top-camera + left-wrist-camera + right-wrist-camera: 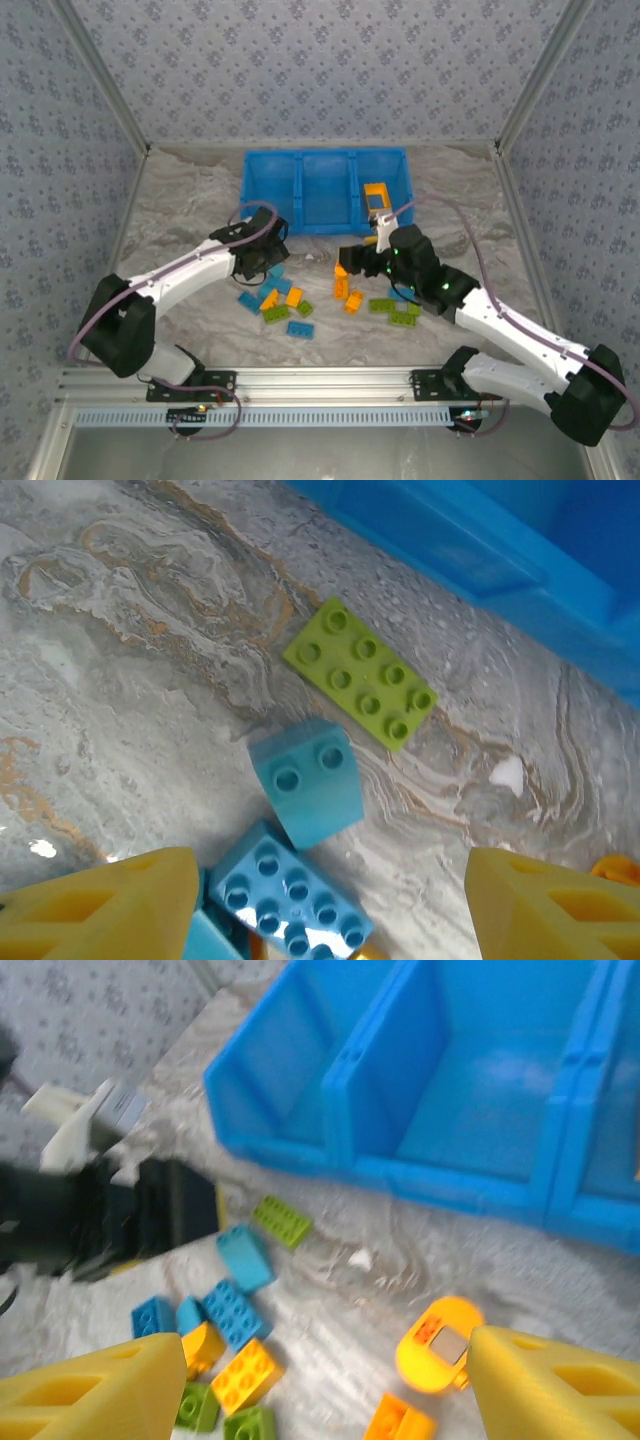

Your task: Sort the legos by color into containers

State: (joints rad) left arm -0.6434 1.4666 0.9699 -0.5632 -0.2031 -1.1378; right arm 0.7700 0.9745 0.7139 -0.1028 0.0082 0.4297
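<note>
I log legos [300, 329]: small studded bricks, light blue, lime, orange, scattered near blue bin [310, 226]. Left gripper [330, 880], right gripper [325, 1360]: both spread, empty.

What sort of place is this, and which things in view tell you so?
Probably a robot test booth, not a home: two arms bolted to a metal rail, patterned screens walling in a marbled table, and toy bricks laid out by a blue bin.

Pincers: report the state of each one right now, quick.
Left pincer: open, holding nothing.
Right pincer: open, holding nothing.
</note>
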